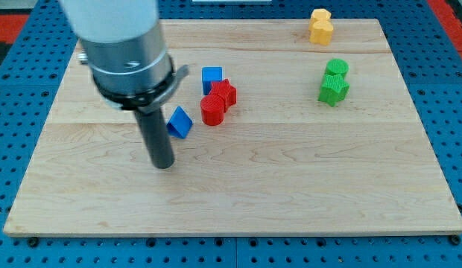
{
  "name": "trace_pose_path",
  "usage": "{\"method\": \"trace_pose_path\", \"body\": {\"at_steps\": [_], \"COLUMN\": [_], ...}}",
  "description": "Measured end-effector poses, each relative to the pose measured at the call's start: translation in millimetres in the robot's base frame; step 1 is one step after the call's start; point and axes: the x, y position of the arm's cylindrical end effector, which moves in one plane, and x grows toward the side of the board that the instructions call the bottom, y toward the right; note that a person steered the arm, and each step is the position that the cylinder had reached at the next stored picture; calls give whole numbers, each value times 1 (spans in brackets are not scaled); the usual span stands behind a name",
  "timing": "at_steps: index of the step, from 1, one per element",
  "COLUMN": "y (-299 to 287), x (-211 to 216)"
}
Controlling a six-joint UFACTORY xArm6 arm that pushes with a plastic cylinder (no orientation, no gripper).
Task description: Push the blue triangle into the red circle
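The blue triangle [180, 122] lies on the wooden board [290, 171] left of centre. The red circle [212, 110] sits just to its right, a small gap between them. My tip [164, 165] rests on the board below and slightly left of the blue triangle, a short way from it. The rod and the grey arm body rise toward the view's top left and hide part of the board there.
A red star-like block [226, 92] touches the red circle's upper right. A blue cube [211, 77] sits just above them. Two green blocks [334, 82] are at the right. Two yellow blocks [320, 26] are near the top right edge.
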Motion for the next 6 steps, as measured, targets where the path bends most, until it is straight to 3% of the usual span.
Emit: {"method": "trace_pose_path", "body": {"at_steps": [1, 2, 3, 4, 6], "y": [-38, -90, -4, -2, 50], "x": [-45, -54, -55, -36, -57]}}
